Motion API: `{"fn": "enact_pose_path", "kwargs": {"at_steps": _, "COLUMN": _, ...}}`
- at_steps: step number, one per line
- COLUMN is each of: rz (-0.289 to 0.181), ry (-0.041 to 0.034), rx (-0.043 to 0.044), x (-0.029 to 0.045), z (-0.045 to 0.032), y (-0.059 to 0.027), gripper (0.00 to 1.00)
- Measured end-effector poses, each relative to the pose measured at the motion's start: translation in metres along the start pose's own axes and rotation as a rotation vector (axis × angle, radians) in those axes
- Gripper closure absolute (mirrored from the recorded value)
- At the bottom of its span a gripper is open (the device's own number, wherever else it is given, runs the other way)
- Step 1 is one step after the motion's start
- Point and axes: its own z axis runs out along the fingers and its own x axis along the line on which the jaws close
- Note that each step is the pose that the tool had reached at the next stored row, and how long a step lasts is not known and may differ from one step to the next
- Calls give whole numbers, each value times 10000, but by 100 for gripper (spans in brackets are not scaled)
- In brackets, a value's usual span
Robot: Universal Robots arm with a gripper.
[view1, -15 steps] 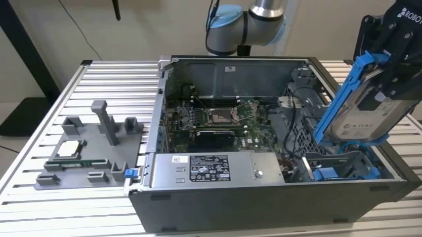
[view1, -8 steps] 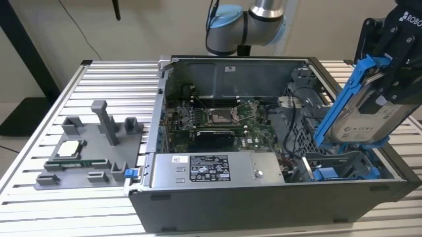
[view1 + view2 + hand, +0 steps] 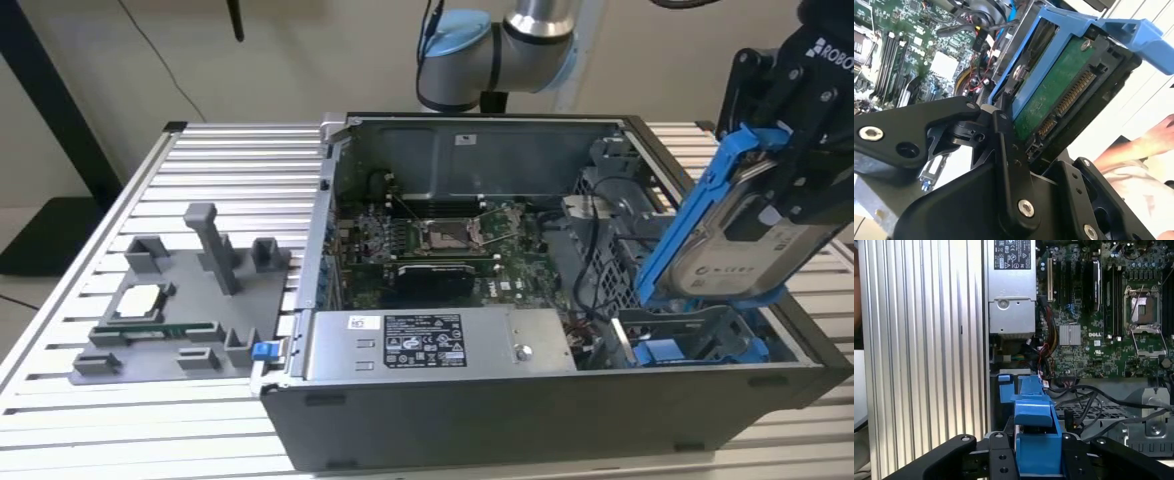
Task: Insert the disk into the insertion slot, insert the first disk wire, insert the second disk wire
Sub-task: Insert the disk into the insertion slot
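Alt: open dark-grey metal PC tower case (image 3: 534,420) lies on a slatted aluminium desk (image 3: 200,150), motherboard exposed. The black robot gripper (image 3: 787,165) is clamped on the disk (image 3: 741,245), a flat silver-grey hard drive w/ white label in a bright blue plastic carrier. The disk is held tilted at the exterior view's right. Its lower end is just over the insertion slot (image 3: 683,330), a grey sheet-metal bay w/ blue trim; can't tell if touching. Disk not seated, so 0 of 3 steps look done and both wires are left.
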Motion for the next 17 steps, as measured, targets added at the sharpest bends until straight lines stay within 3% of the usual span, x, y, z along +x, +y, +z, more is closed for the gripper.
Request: {"fn": "enact_pose_path", "kwargs": {"at_steps": 17, "rz": -159, "ry": -31, "rx": -4, "x": 37, "z": 188, "y": -15, "gripper": 100}}
